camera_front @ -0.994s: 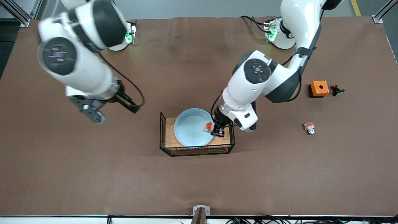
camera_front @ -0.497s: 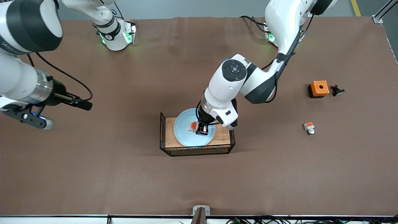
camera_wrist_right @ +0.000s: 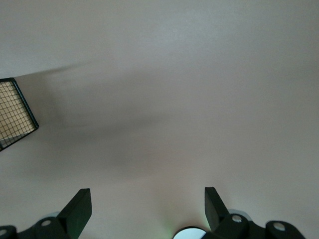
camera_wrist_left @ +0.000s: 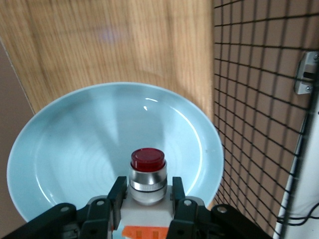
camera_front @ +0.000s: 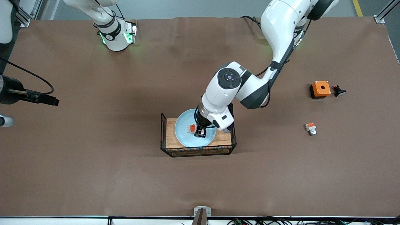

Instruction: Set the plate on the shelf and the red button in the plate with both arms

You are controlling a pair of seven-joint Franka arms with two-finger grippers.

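The pale blue plate [camera_front: 183, 135] [camera_wrist_left: 75, 149] lies on the wooden floor of a black wire basket [camera_front: 162, 134] [camera_wrist_left: 259, 99] in the middle of the table. My left gripper [camera_front: 197, 131] [camera_wrist_left: 147, 186] hangs low over the plate's middle. It is shut on the red button [camera_front: 192, 128] [camera_wrist_left: 147, 159], a white block with an orange patch, its red tip pointing sideways. Whether the button touches the plate I cannot tell. My right gripper [camera_wrist_right: 147, 206] is open and empty over bare table at the right arm's end, and a basket corner [camera_wrist_right: 15, 114] shows in its wrist view.
An orange box with a hole [camera_front: 320, 88] and a small black piece [camera_front: 339, 91] lie toward the left arm's end. A white-orange piece with a silver tip [camera_front: 310, 128] lies nearer the front camera than they do. The left arm's elbow arches above the basket.
My left gripper has carried the red button from the plate's rim to over its middle. The right arm has swung away toward its end of the table, almost out of the front view.
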